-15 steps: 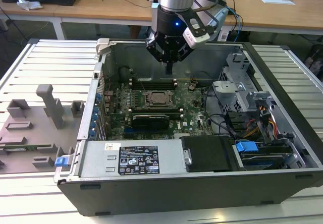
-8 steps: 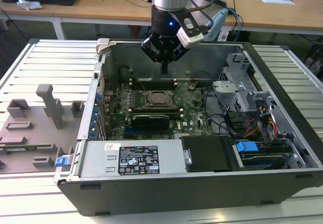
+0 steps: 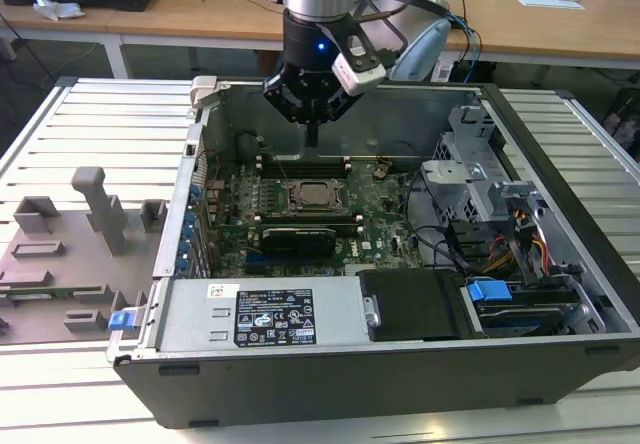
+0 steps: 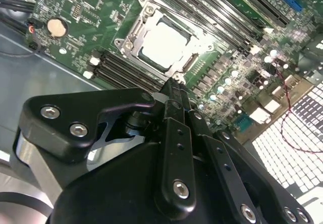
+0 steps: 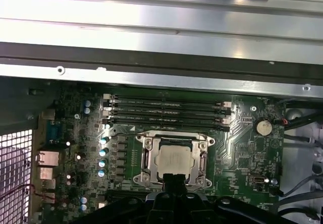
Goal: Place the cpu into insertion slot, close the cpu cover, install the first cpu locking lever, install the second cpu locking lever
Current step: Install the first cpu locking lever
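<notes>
Exterior view: cpu point(image 3: 311, 196), pale silvery square, frame centre; claw point(image 3: 312, 136) above it, pointing down, closed, holding nothing.

Nothing here can be read from where I stand: the black-and-white label point(image 3: 275, 314) on the silver power supply box point(image 3: 335, 309) carries print and symbols too small to make out, and the small white sticker point(image 3: 222, 290) beside it likewise

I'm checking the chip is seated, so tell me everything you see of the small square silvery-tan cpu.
The cpu is a flat square chip, pale matte metal on top. It lies level amid the green motherboard, showing through the window of the silvery metal cpu cover lying flat over its edges.
</notes>
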Robot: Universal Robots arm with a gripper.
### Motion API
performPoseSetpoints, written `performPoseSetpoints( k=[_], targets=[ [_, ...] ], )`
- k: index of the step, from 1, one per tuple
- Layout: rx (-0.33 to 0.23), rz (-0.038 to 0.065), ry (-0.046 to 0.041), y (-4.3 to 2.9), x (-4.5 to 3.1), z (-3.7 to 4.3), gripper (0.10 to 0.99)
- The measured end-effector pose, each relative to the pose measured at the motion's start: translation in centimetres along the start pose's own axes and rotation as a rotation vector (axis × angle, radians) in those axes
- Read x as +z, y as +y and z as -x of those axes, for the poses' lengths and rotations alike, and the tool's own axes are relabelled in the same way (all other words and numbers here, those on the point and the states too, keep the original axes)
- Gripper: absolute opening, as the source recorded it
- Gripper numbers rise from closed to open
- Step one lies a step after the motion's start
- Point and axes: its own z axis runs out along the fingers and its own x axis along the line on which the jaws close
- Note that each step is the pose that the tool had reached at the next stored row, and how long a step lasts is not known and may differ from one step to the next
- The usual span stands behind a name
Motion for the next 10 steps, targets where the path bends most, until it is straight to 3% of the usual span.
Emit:
performPoseSetpoints(
  k=[10],
  targets=[
    [0.000,0.000,0.0000,0.08,0.04,-1.24,0.106]
  ],
)
